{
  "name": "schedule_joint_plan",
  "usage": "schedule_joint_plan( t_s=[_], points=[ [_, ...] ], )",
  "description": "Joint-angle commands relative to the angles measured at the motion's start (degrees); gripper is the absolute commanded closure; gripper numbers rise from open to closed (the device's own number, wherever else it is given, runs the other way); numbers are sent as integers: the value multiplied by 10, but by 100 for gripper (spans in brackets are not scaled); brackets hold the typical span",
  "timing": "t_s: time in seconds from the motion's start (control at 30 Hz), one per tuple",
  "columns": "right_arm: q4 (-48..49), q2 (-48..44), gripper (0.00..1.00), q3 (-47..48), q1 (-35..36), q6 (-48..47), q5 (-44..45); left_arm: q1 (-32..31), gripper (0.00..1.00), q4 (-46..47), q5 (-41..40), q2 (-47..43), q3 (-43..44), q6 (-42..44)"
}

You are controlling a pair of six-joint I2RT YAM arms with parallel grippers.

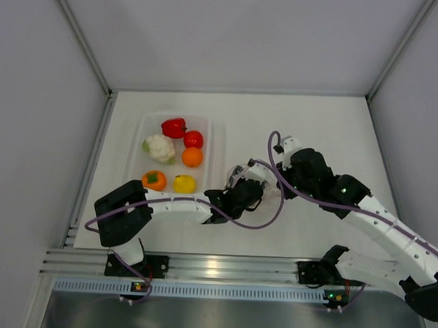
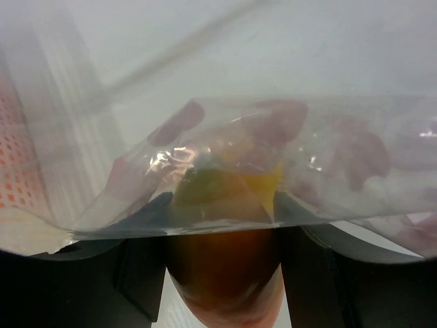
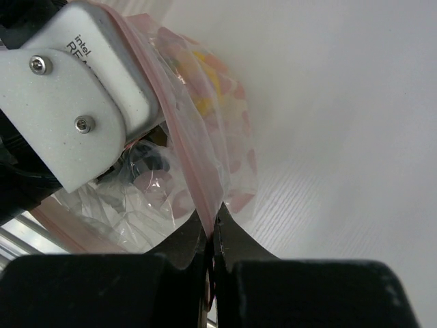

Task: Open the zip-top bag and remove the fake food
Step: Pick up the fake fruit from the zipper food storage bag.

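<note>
Zip-top bag of clear crinkly plastic with a pink zip strip [image 3: 235,137] sat between the two arms, just right of the clear rectangular tray [image 1: 213,171] on the white bench [image 1: 315,132]. The right end effector [image 3: 212,229] was clenched on its pink strip, keeping the mouth open. The left end effector [image 2: 222,225] reached inside, apparently grasping an orange-brown glossy plastic piece [image 2: 225,287]. Six fake food pieces [image 1: 192,157] lay in the tray, so removal looked well along, with at least that piece left.

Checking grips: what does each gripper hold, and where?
Right gripper: zip-top bag, by its pink zip strip. Left gripper: orange fake food, across its sides.
</note>
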Motion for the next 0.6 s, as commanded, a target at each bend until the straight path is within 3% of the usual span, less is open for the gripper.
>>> schedule_joint_plan(
  t_s=[0.0, 0.2, 0.43, 0.57],
  points=[
    [-34, 7, 100, -6, 5, 9, -3, 30, 100, -17, -17, -24, 17, -62],
    [40, 43, 100, -47, 9, 27, -23, 30, 100, -18, 12, -42, 35, -67],
    [14, 53, 100, -42, 7, 23, 62, 53, 100, -90, -58, -36, 43, -70],
    [-14, 58, 100, -13, 7, 17, 97, 87, 100, -109, -17, -52, 29, -117]
  ],
)
